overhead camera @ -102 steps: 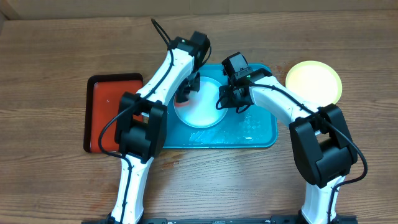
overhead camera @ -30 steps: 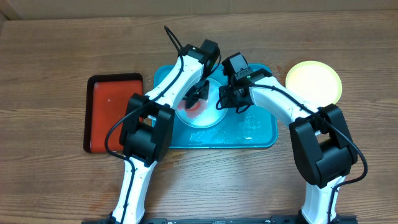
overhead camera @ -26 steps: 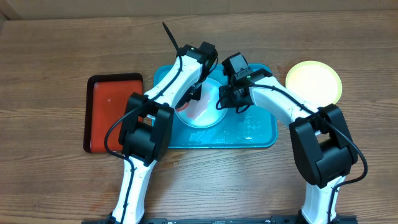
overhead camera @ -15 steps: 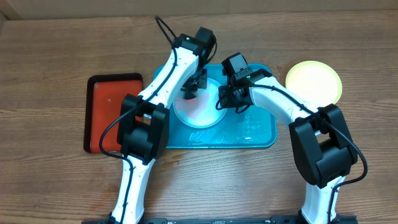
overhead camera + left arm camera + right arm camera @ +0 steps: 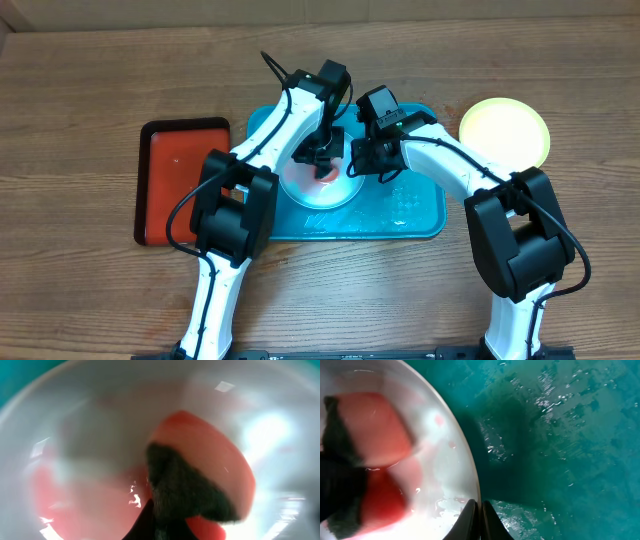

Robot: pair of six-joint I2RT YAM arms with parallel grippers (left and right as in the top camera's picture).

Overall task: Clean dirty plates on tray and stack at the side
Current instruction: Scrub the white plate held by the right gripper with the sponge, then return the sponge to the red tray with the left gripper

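A pale mint-white plate point(image 5: 300, 190) lies on the left half of the turquoise tray point(image 5: 405, 215). My left gripper point(image 5: 322, 160) is shut on a red sponge with a dark scouring side point(image 5: 200, 480) and presses it onto the plate's wet inside point(image 5: 100, 420), which shows pink smears. My right gripper point(image 5: 352, 166) is shut on the plate's right rim point(image 5: 476, 485), its fingertips point(image 5: 480, 520) pinching the edge. The sponge also shows in the right wrist view point(image 5: 370, 425). A pale yellow plate point(image 5: 504, 132) sits on the table right of the tray; I cannot tell if more lie under it.
A smaller red tray with a black rim point(image 5: 175, 175) lies on the wooden table left of the turquoise tray. The tray's right half point(image 5: 560, 435) is wet and bare. The two arms come close together over the tray without crossing.
My left gripper has moved the sponge about on the plate, from its left part to the back edge, then to the middle right. The right gripper has stayed on the rim.
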